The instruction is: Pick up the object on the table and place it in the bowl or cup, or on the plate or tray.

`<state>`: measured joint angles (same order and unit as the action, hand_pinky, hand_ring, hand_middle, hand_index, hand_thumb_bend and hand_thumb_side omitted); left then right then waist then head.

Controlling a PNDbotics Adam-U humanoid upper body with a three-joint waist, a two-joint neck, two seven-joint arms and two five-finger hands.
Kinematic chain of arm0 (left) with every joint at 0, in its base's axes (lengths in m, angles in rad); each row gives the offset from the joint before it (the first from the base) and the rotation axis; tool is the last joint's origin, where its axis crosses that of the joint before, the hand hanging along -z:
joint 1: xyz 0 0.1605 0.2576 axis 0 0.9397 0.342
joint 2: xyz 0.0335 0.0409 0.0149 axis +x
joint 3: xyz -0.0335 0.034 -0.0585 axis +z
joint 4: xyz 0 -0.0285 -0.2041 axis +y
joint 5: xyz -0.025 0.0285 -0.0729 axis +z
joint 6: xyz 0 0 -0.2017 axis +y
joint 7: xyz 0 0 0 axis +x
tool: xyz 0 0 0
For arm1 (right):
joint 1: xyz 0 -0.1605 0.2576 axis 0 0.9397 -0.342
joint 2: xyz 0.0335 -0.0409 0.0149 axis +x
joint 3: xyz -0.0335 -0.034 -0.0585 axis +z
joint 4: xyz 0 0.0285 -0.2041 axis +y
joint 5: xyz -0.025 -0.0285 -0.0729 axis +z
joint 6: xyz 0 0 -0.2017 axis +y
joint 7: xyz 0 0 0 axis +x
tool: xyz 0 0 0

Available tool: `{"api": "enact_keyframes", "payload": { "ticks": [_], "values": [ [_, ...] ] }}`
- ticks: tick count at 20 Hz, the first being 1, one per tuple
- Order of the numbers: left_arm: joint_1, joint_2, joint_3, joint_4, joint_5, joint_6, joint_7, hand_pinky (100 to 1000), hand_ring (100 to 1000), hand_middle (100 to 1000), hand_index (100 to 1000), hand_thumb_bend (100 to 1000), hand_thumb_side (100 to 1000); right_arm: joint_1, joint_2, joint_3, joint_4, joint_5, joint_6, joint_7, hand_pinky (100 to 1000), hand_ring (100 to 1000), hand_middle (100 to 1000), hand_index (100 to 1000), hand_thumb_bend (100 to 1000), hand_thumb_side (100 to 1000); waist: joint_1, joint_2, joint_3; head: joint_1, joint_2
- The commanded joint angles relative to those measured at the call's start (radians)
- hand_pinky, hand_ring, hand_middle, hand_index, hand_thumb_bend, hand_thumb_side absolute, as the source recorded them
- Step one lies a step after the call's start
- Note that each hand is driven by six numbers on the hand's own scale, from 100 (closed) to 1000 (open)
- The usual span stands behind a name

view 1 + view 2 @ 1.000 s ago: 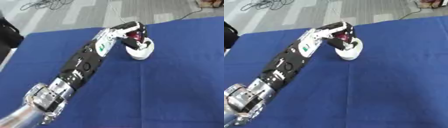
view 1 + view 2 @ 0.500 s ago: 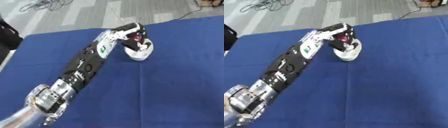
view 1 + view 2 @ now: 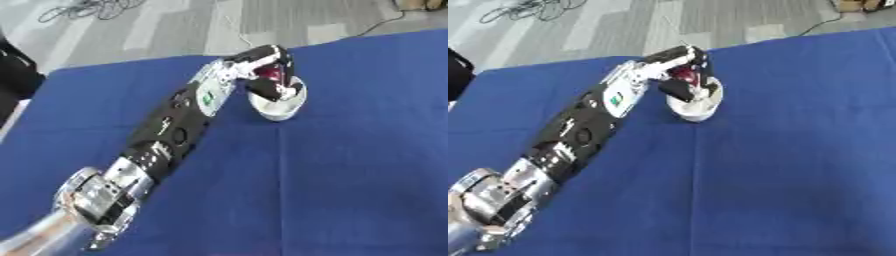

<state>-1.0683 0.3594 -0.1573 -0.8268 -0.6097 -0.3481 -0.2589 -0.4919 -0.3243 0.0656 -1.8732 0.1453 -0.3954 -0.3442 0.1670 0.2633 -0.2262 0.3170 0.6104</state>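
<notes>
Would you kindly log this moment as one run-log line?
left hand: over white cup, shut on dark red object | right hand: not in view | surface: blue table

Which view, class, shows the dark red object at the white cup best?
Either eye view: the dark red object shows between the left hand and the white cup. In the right eye view it shows about as large as in the left, and about as covered by the fingers.

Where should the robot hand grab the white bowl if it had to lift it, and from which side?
Probably by the rim on the right side of the white bowl, coming from above. It stands upright with its mouth open, and the left robot hand with a dark red object crowds the left and far rim, leaving the right rim exposed.
</notes>
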Motion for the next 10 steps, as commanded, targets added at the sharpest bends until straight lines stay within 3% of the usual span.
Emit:
{"api": "enact_keyframes", "payload": {
  "ticks": [1, 10],
  "values": [
    [-0.023, 0.019, 0.008, -0.010, -0.027, -0.002, 0.015, 323, 430, 566, 601, 100, 275, -0.015, -0.005, 0.000, -0.016, -0.002, 0.000, 0.003, 465, 706, 737, 802, 100, 1000, -0.008, -0.016, 0.000, 0.007, -0.013],
    [-0.024, 0.018, 0.013, -0.012, -0.067, -0.024, 0.058, 446, 539, 648, 658, 100, 413, -0.013, -0.006, 0.000, -0.015, -0.001, 0.000, 0.003, 465, 706, 738, 802, 100, 1000, -0.008, -0.017, 0.001, 0.004, -0.014]
  ]
}}
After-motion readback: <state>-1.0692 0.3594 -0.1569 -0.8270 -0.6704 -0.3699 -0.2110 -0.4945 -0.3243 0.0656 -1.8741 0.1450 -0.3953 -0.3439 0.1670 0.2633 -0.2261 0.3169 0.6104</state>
